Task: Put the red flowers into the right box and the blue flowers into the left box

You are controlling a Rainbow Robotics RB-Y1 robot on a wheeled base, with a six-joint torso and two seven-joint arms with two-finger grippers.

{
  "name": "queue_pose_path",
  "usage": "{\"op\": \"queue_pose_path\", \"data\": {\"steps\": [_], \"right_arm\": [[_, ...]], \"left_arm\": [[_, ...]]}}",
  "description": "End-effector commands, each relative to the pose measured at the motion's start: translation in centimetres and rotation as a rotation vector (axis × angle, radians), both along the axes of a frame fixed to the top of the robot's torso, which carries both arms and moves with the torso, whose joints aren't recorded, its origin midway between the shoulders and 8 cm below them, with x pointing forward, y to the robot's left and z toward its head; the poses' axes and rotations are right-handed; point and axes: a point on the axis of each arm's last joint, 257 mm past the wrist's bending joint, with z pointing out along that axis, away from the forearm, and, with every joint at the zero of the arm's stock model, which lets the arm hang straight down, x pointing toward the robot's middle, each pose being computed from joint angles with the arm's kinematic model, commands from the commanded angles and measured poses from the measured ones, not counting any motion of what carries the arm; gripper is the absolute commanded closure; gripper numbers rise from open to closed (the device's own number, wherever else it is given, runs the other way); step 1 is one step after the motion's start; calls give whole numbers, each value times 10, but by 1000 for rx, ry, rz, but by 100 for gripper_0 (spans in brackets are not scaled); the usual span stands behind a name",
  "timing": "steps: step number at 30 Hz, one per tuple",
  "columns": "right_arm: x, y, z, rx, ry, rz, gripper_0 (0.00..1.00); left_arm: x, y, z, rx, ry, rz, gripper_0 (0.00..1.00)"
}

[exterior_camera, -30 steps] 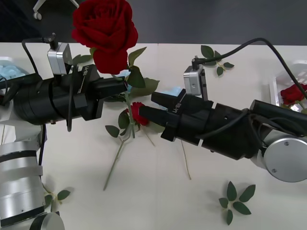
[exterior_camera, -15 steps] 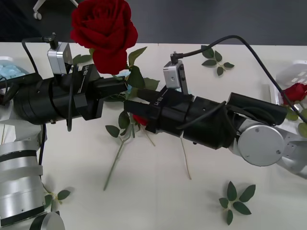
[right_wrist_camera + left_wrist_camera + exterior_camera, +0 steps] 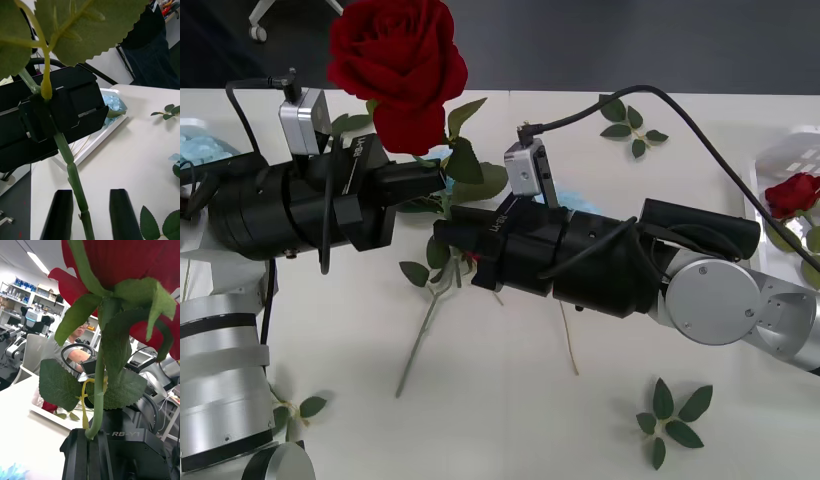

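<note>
Red rose (image 3: pixel 398 68) held upright above desk (image 3: pixel 510 400), stem clenched in left gripper (image 3: pixel 93 435) jaws. Right gripper (image 3: pixel 90 215) jaws released, straddling stem, seen from right wrist.

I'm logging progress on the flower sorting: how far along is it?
Done: one red rose lies in the right box, blue flowers in the left box. In hand: left gripper clamps a rose by its stem; open right gripper brackets that stem. Left: another rose on the table.
</note>
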Motion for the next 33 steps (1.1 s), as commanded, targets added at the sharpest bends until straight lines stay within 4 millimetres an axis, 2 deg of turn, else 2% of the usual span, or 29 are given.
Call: {"op": "queue_pose_path", "data": {"steps": [1,10,11,12,13,14,15,23,30,33], "right_arm": [[-1,-1,13,-6,-61,6,100],[1,-3,15,3,-52,-3,100],[2,-4,15,4,-50,-4,100],[1,-4,15,2,-51,-2,100],[2,-5,15,1,-51,-5,100],[2,-6,16,2,-53,-6,100],[2,-7,17,4,-51,-7,100],[0,-20,20,-3,-39,-16,100],[6,-64,26,-62,-18,-59,100],[12,-91,32,-82,-2,-105,100]], "left_arm": [[-4,-6,9,25,-110,-4,100],[-4,-6,9,25,-110,-4,100],[-4,-6,9,25,-110,-4,90],[-4,-6,9,25,-110,-4,54],[-4,-6,9,25,-110,-4,35],[-4,-6,9,25,-110,-4,7],[-4,-6,9,25,-110,-4,0],[-4,-6,9,25,-110,-4,0],[-4,-6,9,25,-110,-4,0],[-4,-6,9,25,-110,-4,0]]}}
